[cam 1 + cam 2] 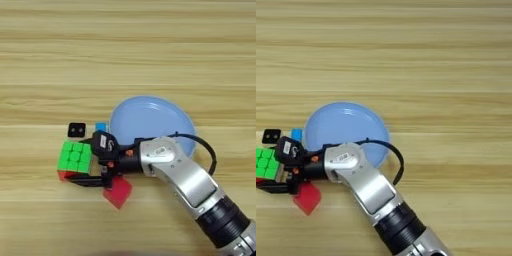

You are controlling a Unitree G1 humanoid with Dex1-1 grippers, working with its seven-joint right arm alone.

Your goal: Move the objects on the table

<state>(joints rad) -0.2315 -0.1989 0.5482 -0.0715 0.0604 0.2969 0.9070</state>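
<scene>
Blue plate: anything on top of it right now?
The blue plate looks bare where visible. The silver forearm and black cable cover its near edge, so that part cannot be checked.

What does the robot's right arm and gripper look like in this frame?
The right arm has a glossy silver forearm shell ending in a ribbed black collar. A thin black cable loops off it. The black two-fingered gripper carries a white sticker and small orange accents at the wrist.

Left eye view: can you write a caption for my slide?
Silver robot arm's black end effector at the green-faced puzzle cube, small red square just below, round pale blue plate behind, on the tan wooden table.
</scene>
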